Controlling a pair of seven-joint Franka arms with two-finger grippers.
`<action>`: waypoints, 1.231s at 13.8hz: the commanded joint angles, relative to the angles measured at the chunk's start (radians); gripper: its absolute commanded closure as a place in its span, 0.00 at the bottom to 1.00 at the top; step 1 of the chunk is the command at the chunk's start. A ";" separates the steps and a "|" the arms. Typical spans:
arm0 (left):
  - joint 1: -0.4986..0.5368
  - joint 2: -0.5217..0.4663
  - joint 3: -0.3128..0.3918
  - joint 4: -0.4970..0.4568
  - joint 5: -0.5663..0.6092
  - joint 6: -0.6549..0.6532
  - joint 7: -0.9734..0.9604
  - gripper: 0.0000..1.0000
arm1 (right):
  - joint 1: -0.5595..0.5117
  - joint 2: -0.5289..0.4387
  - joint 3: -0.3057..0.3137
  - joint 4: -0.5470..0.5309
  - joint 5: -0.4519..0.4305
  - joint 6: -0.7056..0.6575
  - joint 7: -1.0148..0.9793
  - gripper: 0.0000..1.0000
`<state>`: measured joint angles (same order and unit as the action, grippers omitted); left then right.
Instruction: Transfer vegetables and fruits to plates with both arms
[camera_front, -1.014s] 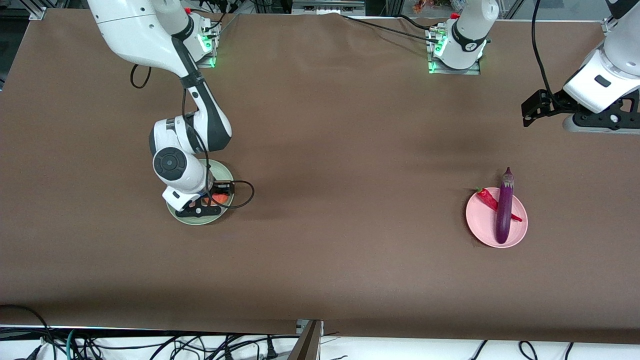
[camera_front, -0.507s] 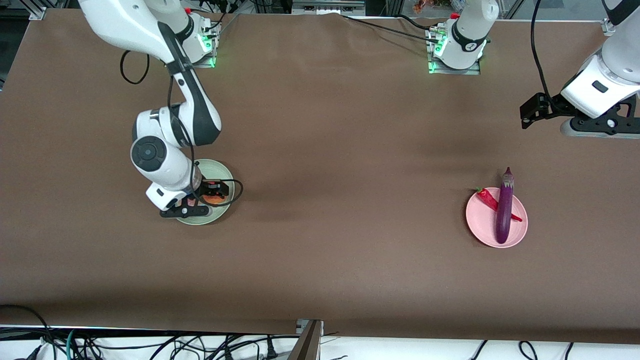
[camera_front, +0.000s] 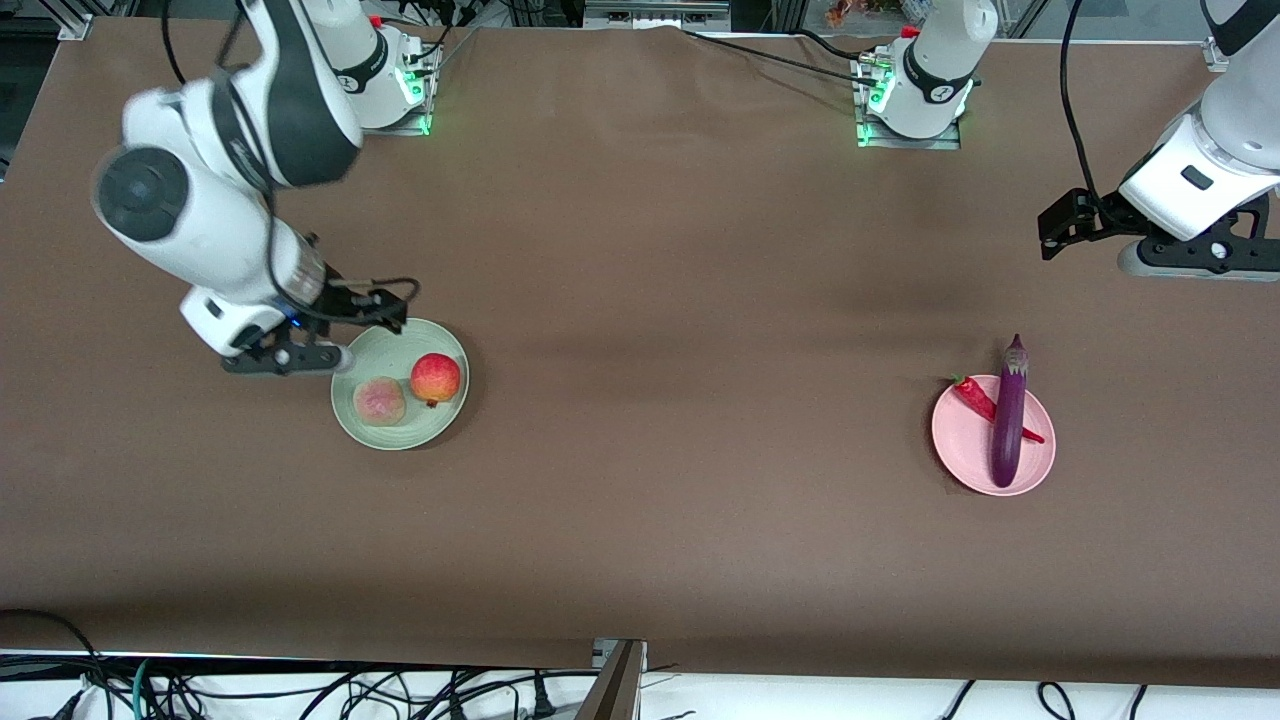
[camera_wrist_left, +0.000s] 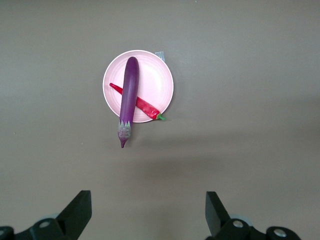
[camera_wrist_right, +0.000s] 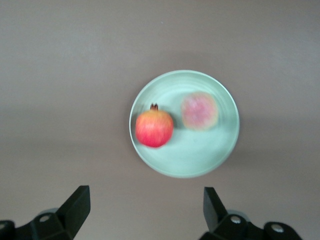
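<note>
Green plate (camera_front: 440, 418): holds pomegranate (camera_front: 436, 378) and tan fruit (camera_front: 380, 401), side by side.
Pink plate (camera_front: 960, 450): eggplant (camera_front: 1010, 420) lies across chili (camera_front: 975, 397).
Right gripper (camera_wrist_right: 142, 210): spread, empty, raised above the green plate's rim.
Left gripper (camera_wrist_left: 148, 212): spread, empty, waiting high, farther from the front camera than the pink plate.

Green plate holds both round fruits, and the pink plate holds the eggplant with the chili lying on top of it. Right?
Not quite. The green plate does hold both fruits, but on the pink plate the eggplant lies across the chili, so the chili is underneath. The left wrist view shows this.
</note>
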<state>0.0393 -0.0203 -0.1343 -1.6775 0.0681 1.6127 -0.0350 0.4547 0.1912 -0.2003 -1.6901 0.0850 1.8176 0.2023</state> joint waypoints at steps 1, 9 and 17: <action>0.001 0.017 0.001 0.038 -0.013 -0.023 -0.003 0.00 | -0.004 -0.096 -0.024 -0.019 0.009 -0.092 -0.007 0.00; 0.001 0.017 0.001 0.036 -0.010 -0.027 0.000 0.00 | -0.007 -0.170 -0.059 -0.014 0.001 -0.179 -0.066 0.00; 0.001 0.017 -0.002 0.038 -0.010 -0.033 -0.006 0.00 | -0.314 -0.162 0.249 0.024 -0.028 -0.185 -0.064 0.00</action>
<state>0.0394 -0.0186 -0.1340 -1.6757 0.0680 1.6092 -0.0350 0.1648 0.0393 0.0247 -1.6871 0.0663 1.6466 0.1464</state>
